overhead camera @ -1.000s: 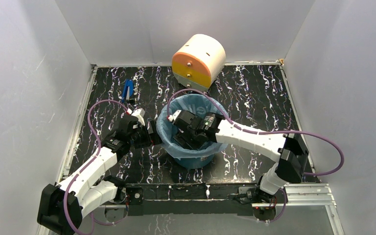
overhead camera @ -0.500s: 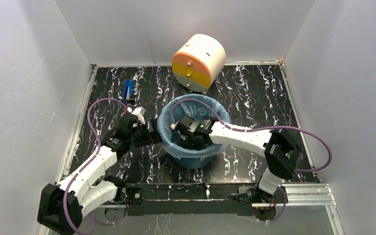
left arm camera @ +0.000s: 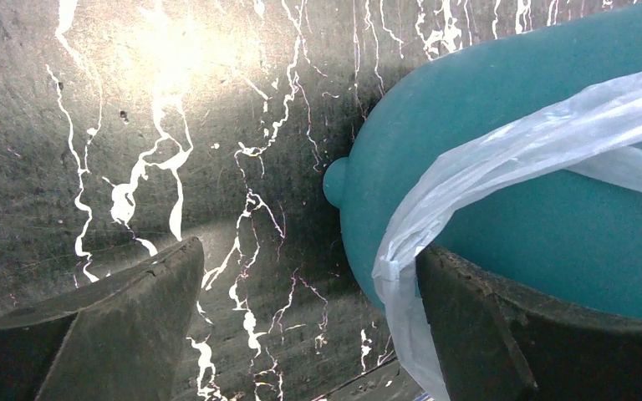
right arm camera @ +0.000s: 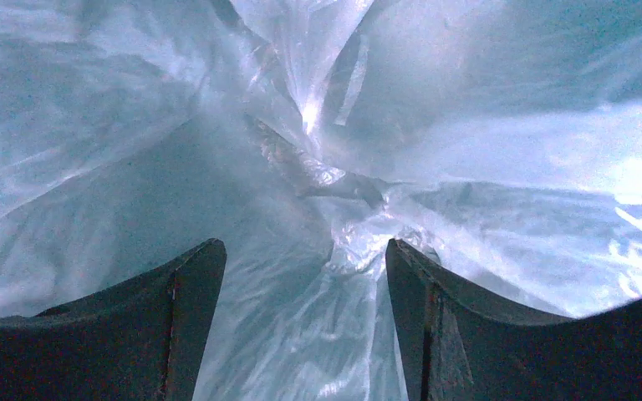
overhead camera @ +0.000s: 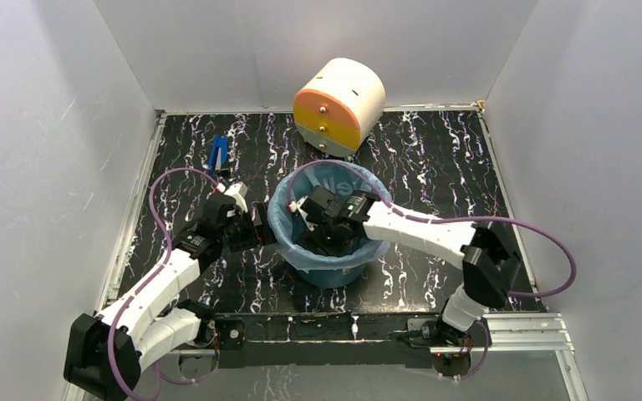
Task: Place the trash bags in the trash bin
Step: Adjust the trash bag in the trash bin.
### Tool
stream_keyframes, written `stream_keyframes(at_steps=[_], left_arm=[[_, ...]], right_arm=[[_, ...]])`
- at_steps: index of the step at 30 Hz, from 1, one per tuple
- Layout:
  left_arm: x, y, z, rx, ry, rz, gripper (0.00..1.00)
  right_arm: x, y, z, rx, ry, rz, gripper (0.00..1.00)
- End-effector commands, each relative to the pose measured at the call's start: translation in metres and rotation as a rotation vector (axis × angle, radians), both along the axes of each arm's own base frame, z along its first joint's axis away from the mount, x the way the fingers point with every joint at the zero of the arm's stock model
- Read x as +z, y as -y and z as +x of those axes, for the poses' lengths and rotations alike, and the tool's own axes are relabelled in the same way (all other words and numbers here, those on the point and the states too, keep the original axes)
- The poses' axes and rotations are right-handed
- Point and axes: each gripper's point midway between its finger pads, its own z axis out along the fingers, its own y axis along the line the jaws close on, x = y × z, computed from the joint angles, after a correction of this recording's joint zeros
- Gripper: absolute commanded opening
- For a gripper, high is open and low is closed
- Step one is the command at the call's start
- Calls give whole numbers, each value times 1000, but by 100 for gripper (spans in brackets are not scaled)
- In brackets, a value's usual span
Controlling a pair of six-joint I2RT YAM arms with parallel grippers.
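The teal trash bin (overhead camera: 334, 272) stands mid-table with the light-blue trash bag (overhead camera: 324, 179) lining it and folded over its rim. My right gripper (overhead camera: 323, 237) reaches down inside the bin, open. In the right wrist view its gripper (right arm camera: 303, 246) has crinkled bag film (right arm camera: 334, 184) between and beyond the fingers, which do not pinch it. My left gripper (overhead camera: 265, 227) sits at the bin's left side, open. In the left wrist view this gripper (left arm camera: 309, 251) spans bare table, its right finger (left arm camera: 485, 326) against the bin wall (left arm camera: 552, 217) beside the bag's hanging edge (left arm camera: 401, 276).
A cream-and-orange drum (overhead camera: 338, 104) lies at the back centre. A small blue object (overhead camera: 217, 154) rests at the back left. White walls enclose the black marbled table (overhead camera: 435, 167) on three sides.
The right arm has shifted inside the bin, its gripper a little lower and its elbow moved. The left arm has stayed put.
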Motion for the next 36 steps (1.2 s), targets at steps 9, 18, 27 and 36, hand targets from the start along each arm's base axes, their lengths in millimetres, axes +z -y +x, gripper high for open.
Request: stream_keyframes(at_steps=[9, 18, 27, 36], left_arm=[[13, 4, 4, 5, 33, -32, 95], [11, 4, 4, -4, 29, -28, 94], [15, 0, 2, 13, 42, -24, 94], [12, -3, 0, 20, 40, -11, 94]], right_arm=[[62, -14, -30, 125, -90, 185, 77], [20, 8, -53, 147, -240, 44, 75], [-23, 9, -33, 111, -185, -49, 76], [-40, 16, -20, 76, -116, -99, 76]])
